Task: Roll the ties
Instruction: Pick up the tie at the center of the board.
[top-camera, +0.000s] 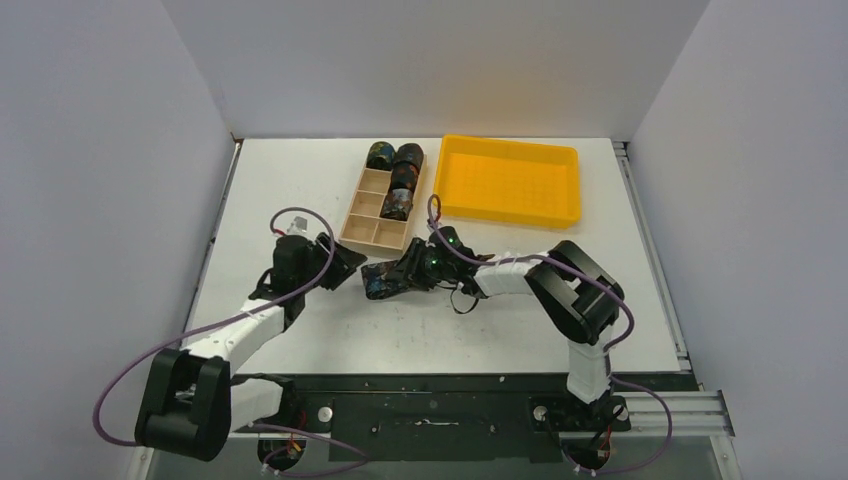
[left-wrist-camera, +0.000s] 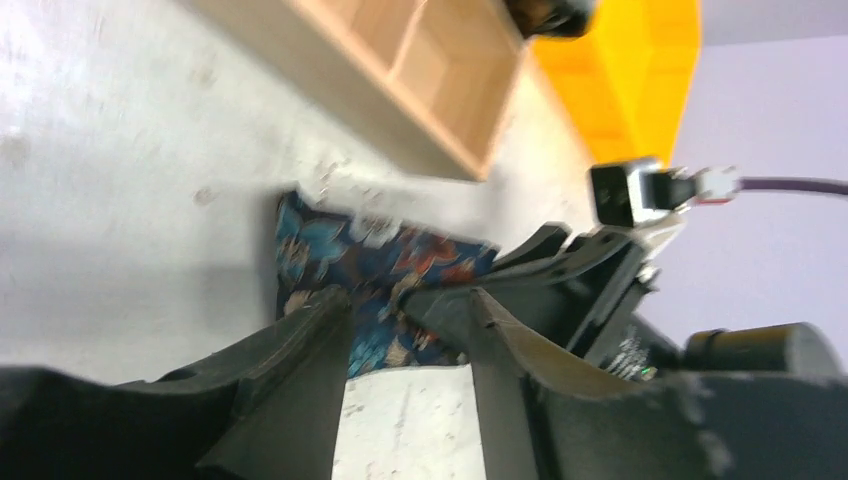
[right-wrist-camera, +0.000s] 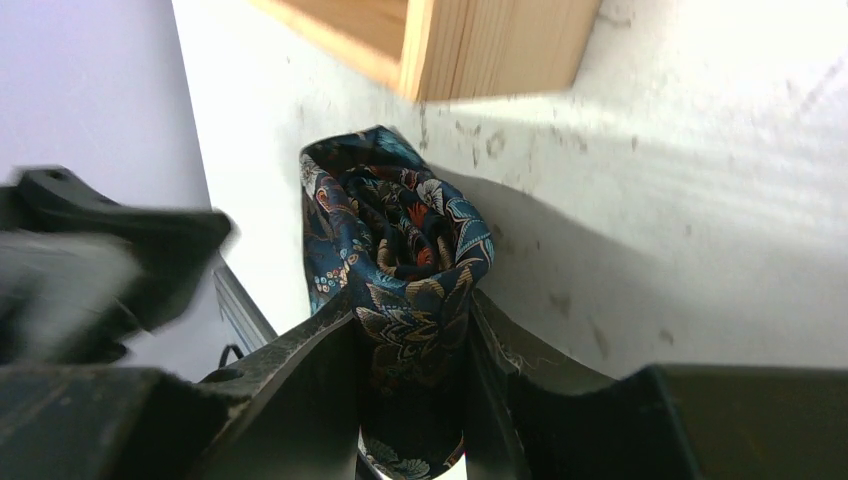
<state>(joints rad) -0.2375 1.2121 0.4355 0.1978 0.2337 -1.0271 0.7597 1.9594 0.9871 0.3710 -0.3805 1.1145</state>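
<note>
A dark floral tie (top-camera: 380, 283) lies partly rolled on the white table just in front of the wooden box. My right gripper (top-camera: 402, 272) comes at it from the right and is shut on it. In the right wrist view the rolled bundle of the tie (right-wrist-camera: 400, 230) is squeezed between the right gripper's (right-wrist-camera: 412, 325) two fingers. My left gripper (top-camera: 347, 262) is at the tie's left end. In the left wrist view the left gripper (left-wrist-camera: 400, 305) is open, its fingertips at the edge of the flat tie (left-wrist-camera: 340, 245), with bare table showing between them.
The light wooden compartment box (top-camera: 357, 215) stands just behind the grippers, with several rolled ties (top-camera: 408, 157) in its far compartments. A yellow plastic tray (top-camera: 510, 180) sits at the back right. White walls close in the table on three sides.
</note>
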